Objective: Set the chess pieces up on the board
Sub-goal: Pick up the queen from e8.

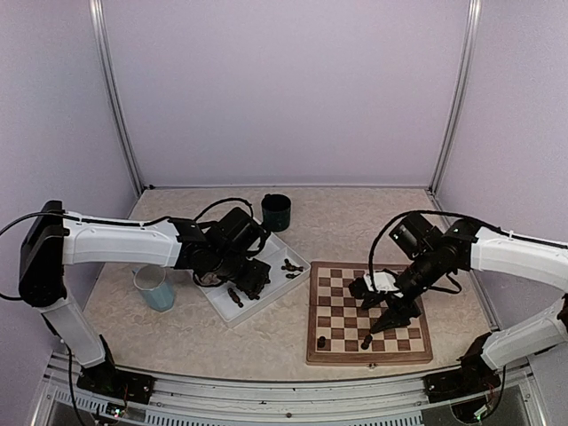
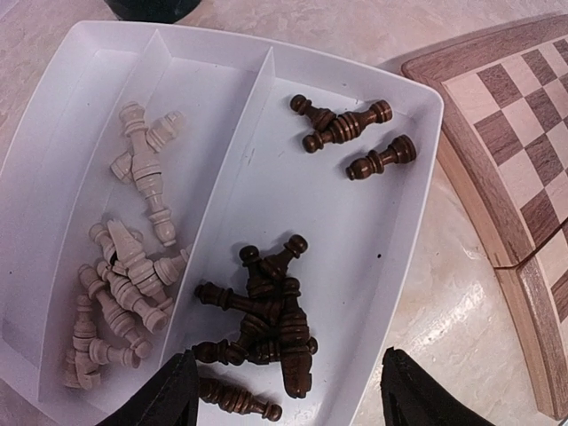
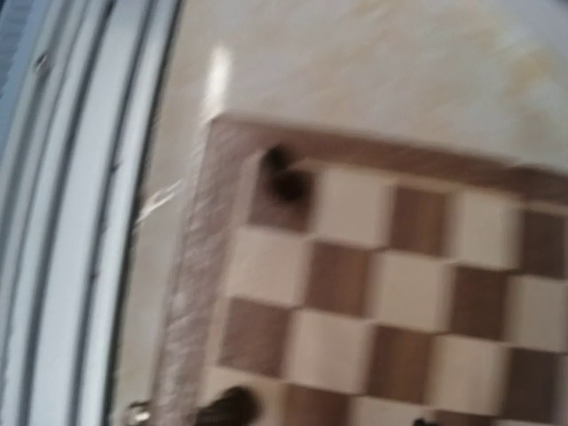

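Observation:
The board (image 1: 369,311) lies at the right of the table. Two dark chess pieces stand on its near row, one at the corner (image 1: 321,341) and one further right (image 1: 366,340). Both show blurred in the right wrist view, the corner piece (image 3: 284,182) and the other (image 3: 229,408). My right gripper (image 1: 393,318) hovers over the board with fingers spread and nothing in it. My left gripper (image 2: 288,399) is open above the white tray (image 2: 417,124), just over a heap of dark pieces (image 2: 271,315). Pale pieces (image 2: 124,275) lie in the tray's middle compartment.
Three more dark pieces (image 2: 355,133) lie at the tray's far end. A light blue cup (image 1: 155,288) stands left of the tray and a dark cup (image 1: 276,211) behind it. The board's corner (image 2: 524,177) is close to the tray's right side.

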You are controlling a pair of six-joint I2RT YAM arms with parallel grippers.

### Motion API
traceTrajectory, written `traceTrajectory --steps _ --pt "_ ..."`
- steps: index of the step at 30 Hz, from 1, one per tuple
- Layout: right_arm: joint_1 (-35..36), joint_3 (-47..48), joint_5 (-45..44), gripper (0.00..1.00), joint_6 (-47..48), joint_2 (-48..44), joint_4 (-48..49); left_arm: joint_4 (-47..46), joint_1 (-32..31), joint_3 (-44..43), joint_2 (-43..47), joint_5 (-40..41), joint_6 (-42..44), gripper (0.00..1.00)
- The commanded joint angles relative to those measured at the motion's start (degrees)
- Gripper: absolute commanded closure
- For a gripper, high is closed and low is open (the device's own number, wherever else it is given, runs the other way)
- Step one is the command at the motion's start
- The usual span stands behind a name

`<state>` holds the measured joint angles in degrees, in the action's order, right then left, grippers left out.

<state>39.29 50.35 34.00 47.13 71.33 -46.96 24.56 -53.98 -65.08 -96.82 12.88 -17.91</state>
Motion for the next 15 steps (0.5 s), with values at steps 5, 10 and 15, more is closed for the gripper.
traceTrajectory --steps 5,10,15 --pt "6.9 -6.0 -7.4 0.44 0.1 1.8 2.2 0.9 0.1 -2.6 -1.3 -0.4 0.5 0.30" --pt "7.7 -5.9 -7.5 0.54 -0.5 3.6 4.2 1.0 0.2 -2.2 -1.0 -0.3 0.4 0.30" --pt "8.5 -6.3 -7.6 0.71 -0.8 4.4 5.2 1.0 0.2 -3.0 -1.5 -0.6 0.7 0.30"
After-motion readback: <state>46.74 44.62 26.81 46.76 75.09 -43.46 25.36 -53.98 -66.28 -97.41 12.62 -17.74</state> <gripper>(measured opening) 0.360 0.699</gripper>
